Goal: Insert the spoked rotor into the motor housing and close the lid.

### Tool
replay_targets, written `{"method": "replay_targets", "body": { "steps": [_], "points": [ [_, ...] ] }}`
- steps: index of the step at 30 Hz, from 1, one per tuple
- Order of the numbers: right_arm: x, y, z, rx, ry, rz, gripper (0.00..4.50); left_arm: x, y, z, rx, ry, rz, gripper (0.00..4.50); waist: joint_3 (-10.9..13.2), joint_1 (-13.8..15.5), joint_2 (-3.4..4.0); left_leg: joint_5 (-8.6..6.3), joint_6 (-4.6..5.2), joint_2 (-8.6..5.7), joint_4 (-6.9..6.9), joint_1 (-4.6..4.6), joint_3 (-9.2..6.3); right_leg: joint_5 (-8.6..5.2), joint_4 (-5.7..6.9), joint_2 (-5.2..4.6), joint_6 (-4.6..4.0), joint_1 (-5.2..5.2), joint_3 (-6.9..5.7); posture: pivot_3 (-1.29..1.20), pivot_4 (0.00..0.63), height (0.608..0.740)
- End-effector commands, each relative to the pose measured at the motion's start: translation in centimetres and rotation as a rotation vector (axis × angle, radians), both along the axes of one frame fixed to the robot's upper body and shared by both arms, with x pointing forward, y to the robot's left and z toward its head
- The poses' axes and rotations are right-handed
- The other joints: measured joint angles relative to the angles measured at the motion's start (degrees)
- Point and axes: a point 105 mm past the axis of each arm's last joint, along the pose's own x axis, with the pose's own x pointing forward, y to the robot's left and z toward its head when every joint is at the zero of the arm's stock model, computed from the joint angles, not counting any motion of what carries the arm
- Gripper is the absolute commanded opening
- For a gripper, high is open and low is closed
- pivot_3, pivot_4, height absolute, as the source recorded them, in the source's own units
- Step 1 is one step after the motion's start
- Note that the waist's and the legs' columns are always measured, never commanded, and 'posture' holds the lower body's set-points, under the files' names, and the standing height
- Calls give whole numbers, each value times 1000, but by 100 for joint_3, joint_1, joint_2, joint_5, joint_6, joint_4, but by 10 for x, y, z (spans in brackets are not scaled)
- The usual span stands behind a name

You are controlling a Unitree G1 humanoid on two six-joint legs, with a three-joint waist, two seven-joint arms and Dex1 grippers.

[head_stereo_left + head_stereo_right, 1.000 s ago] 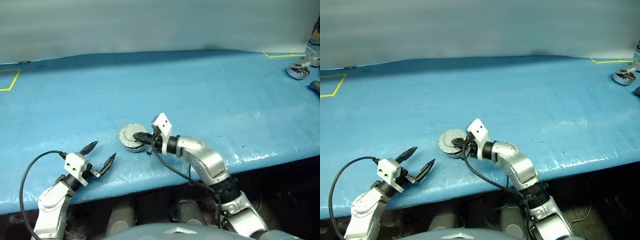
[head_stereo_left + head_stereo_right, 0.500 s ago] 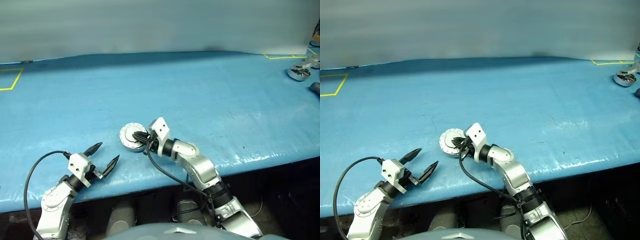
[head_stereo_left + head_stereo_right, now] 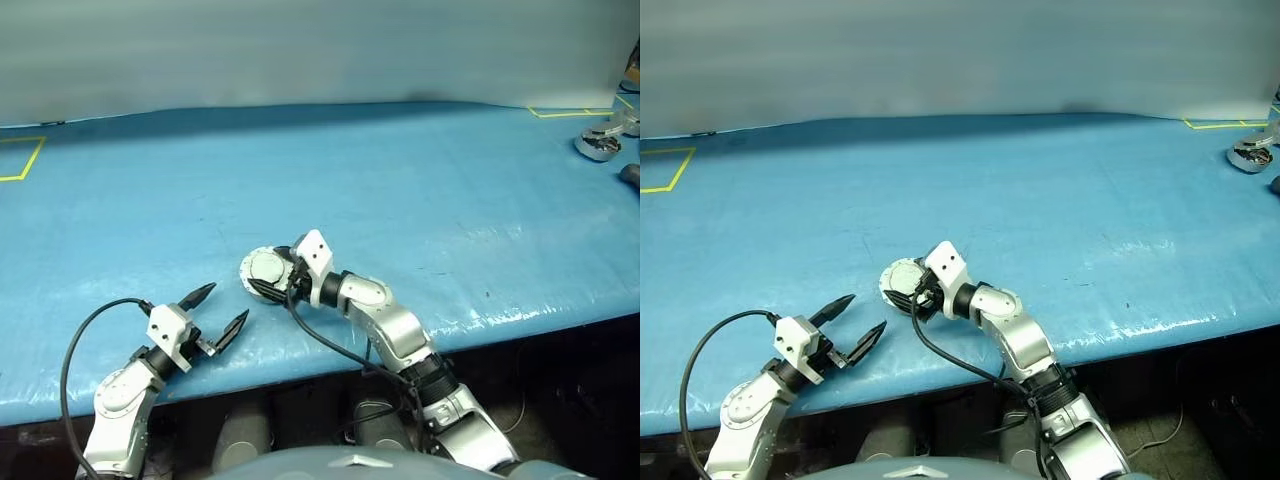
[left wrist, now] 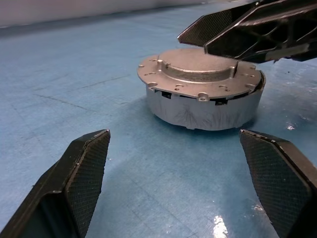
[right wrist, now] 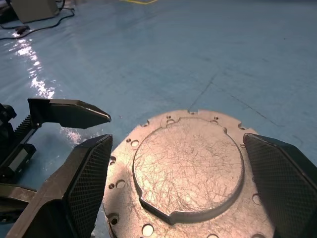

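The lid sits on the motor housing near the table's front edge. Looks like solid, stiff, slick metal, so grab the rim. Right gripper hangs spread over it, left gripper open nearby, both empty

Two silver-grey metal arms with rounded segments and black joint rings, the left arm at lower left of the frame, the right arm at lower centre. White boxy block at each wrist, two small dark holes on the right one's face, and a black cable looping out beside each arm. Black tapered fingers on the jaws, inner faces covered in fine cross-hatched texture, outer sides ribbed with open lattice.
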Motion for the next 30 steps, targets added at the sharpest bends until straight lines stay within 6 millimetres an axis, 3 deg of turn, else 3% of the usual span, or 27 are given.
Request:
{"method": "replay_targets", "body": {
  "steps": [1, 7, 13, 30],
  "points": [
    [6, 4, 5, -9, -59, -12, 4474, 0, -5, 3, -7, -15, -11, 4453, 0, 0, 0, 0, 0, 0, 0, 0, 0, 0, 0, 0, 0, 0, 0, 0, 150, 740],
    [9, 3, -4, -52, -77, -34, 4474, 0, -7, 1, -11, -11, -9, 4453, 0, -2, -1, 0, 0, 0, 0, 3, 0, 0, 1, 0, 0, 2, 0, 0, 150, 740],
    [7, 0, -3, -55, -85, -29, 3030, 0, -7, 1, -6, -12, -4, 4453, 0, 9, -1, 1, 0, 2, 2, 7, 0, 0, 2, 1, 1, 3, 0, 0, 150, 740],
    [-8, 4, 27, -18, -99, 73, 3033, -1, -20, -4, -28, 4, -27, 4453, 0, 15, 0, 0, 0, -1, 3, -4, -2, 1, 1, -1, 0, 1, 0, 0, 150, 740]
  ]
}}
